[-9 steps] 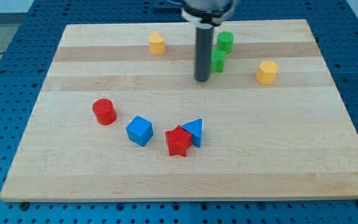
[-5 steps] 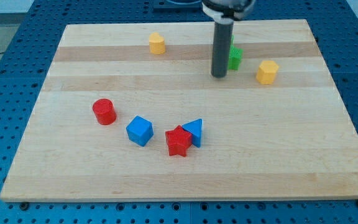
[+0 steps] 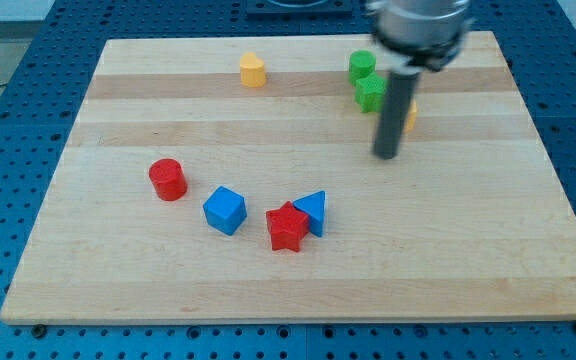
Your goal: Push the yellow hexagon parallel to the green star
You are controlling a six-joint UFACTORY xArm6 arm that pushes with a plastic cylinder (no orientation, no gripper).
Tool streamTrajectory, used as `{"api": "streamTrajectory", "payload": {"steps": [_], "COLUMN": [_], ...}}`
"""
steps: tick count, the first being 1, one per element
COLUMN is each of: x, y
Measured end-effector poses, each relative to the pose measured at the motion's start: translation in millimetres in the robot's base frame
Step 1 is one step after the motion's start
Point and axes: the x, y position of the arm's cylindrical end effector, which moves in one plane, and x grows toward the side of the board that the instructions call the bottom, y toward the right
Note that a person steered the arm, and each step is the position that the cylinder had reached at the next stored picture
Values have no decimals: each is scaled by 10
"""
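Note:
The green star (image 3: 371, 93) lies near the view's top right, just below a green cylinder (image 3: 361, 66). The yellow hexagon (image 3: 409, 115) is to the star's lower right, almost wholly hidden behind my rod; only a yellow sliver shows. My tip (image 3: 386, 156) rests on the board below the star and just below-left of the hexagon. The rod is motion-blurred.
A second yellow block (image 3: 253, 70) sits at the view's top centre. A red cylinder (image 3: 168, 179), a blue cube (image 3: 225, 210), a red star (image 3: 287, 227) and a blue triangular block (image 3: 312, 211) lie in a loose arc in the lower middle of the wooden board (image 3: 468, 250).
My rod has swept to the view's right and down, from left of the green star to in front of the yellow hexagon. The star and green cylinder show fully again.

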Motion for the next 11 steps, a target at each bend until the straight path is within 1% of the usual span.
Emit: {"api": "streamTrajectory", "payload": {"steps": [1, 2, 3, 4, 5, 6, 7, 8, 9, 10, 11], "x": [-81, -563, -541, -338, -526, -406, -455, -679, -684, -686, -609], "y": [813, 1025, 521, -293, -427, 109, 554, 347, -557, -1085, -719]}}
